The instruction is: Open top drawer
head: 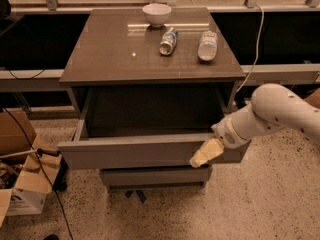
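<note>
1. I see one cabinet [110,59]. Its top drawer [135,154] stands pulled well out, the deep box open and the flat front panel nearest me.
2. One lower drawer [155,176] shows beneath it, closed.
3. One gripper [205,154] lies against the panel's right end. Its tan fingers are wide open; they do not pinch the panel.
4. On the cabinet top sit one white bowl [156,13], one can and one bottle [168,41] [207,45], lying apart.
5. One cardboard box [20,184] sits just left of the drawer; speckled floor [260,204] lies open to the right.
</note>
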